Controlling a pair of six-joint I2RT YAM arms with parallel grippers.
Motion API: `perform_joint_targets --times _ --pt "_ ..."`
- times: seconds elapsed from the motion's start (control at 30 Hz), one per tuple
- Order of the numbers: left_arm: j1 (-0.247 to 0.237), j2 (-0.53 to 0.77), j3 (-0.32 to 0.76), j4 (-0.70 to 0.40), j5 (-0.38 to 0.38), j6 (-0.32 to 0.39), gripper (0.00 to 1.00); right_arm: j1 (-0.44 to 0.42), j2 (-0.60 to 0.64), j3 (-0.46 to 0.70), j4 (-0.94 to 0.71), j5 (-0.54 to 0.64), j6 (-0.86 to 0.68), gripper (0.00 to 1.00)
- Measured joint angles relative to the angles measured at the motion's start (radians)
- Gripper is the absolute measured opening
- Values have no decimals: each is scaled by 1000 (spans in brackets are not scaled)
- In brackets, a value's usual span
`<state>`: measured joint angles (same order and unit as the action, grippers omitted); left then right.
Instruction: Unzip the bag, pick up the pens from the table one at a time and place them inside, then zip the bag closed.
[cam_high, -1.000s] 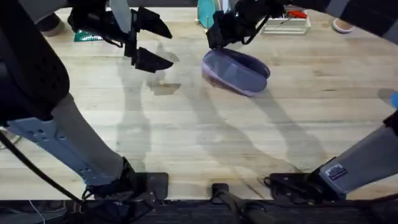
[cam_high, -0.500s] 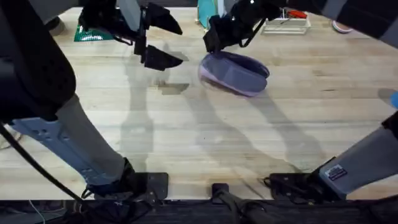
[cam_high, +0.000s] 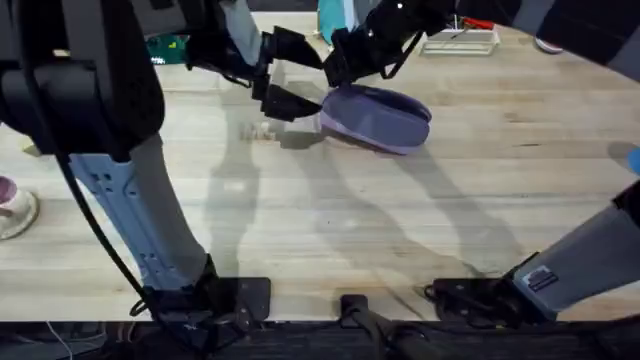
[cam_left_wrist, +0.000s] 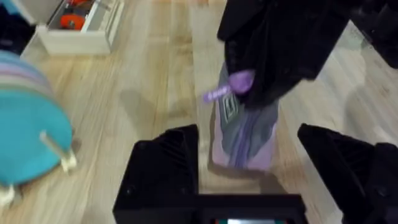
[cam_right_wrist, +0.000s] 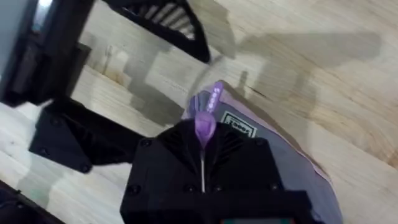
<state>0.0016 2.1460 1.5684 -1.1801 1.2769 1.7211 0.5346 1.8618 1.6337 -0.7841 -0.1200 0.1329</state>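
Note:
The lavender bag (cam_high: 385, 118) lies on the wooden table (cam_high: 330, 220), far middle. My right gripper (cam_high: 338, 62) is at the bag's left end, shut on the purple zipper pull (cam_right_wrist: 205, 124); the left wrist view shows the same pull (cam_left_wrist: 239, 81) pinched under the black fingers. My left gripper (cam_high: 300, 78) is open just left of that end. Its fingers (cam_left_wrist: 168, 162) straddle the line of the bag (cam_left_wrist: 242, 134) without touching it. The pens are out of view.
A white rack with red tools (cam_high: 465, 38) stands at the back right, with a teal disc (cam_left_wrist: 25, 118) beside it. A green item (cam_high: 165, 50) lies at the back left. A pink cup (cam_high: 10, 205) sits at the left edge.
My left arm has swung right, bringing its open gripper up to the bag's left end. The right gripper has stayed on the zipper pull and the bag has barely shifted.

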Motion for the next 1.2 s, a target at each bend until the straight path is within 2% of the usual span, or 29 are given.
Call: perform_joint_targets --times 0.1,0.23,0.43,0.8,0.93,1.13,1.2 --pt "-34 0 0 27 14 -6 993 0 0 0 0 0 0 31" --pt "-72 0 0 90 8 -73 993 0 0 0 0 0 0 31" --pt "-91 0 0 134 -5 -158 994 0 0 0 0 0 0 32" --pt "-94 0 0 142 -86 -192 997 0 0 0 0 0 0 31" --pt "-96 0 0 146 -96 -196 923 0 0 0 1 0 0 31" --pt "-104 0 0 162 -96 -196 916 0 0 0 2 0 0 31" --pt "-109 0 0 163 -96 -201 831 0 0 0 2 0 0 32"
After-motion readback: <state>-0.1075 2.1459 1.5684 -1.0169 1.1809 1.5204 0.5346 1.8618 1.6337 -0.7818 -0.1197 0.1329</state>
